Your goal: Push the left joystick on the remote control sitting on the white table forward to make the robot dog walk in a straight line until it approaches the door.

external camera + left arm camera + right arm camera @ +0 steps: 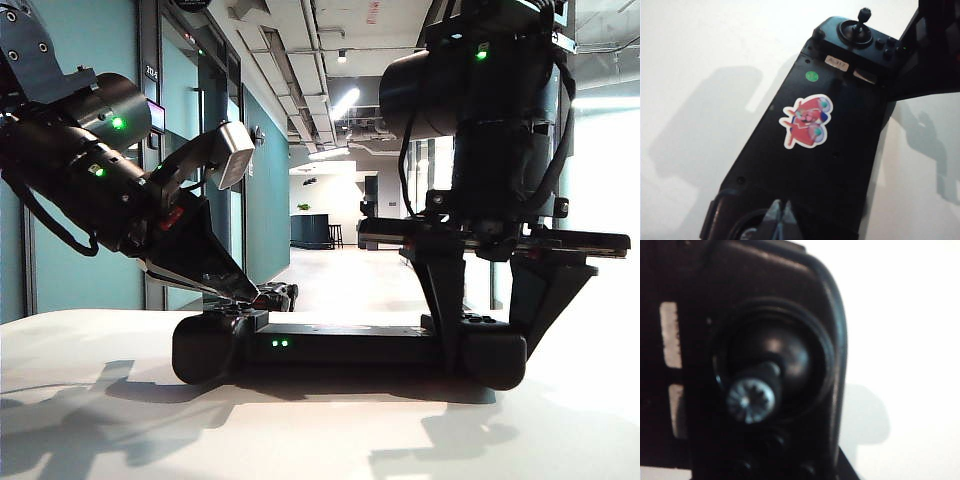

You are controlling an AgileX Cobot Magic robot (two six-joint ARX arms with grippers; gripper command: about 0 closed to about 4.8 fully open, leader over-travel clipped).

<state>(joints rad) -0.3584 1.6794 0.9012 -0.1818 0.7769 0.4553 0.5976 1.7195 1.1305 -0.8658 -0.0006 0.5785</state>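
Where the left joystick (240, 303) stands, at the lit end of the remote control (350, 345), it is mostly hidden under the left gripper (245, 292), whose jaws are pinched together to a single point right at it. The remote lies lengthwise well in from the far edge of the worktop (100, 400), its two green lights (279, 343) facing the near edge, with bare white surface all along that side. At its other end the right gripper (490, 340) comes straight down, jaws clasping the bulky end beside the twin stick (751, 399). Beyond the far edge, the robot dog (278, 295) stands low on the corridor floor (340, 285).
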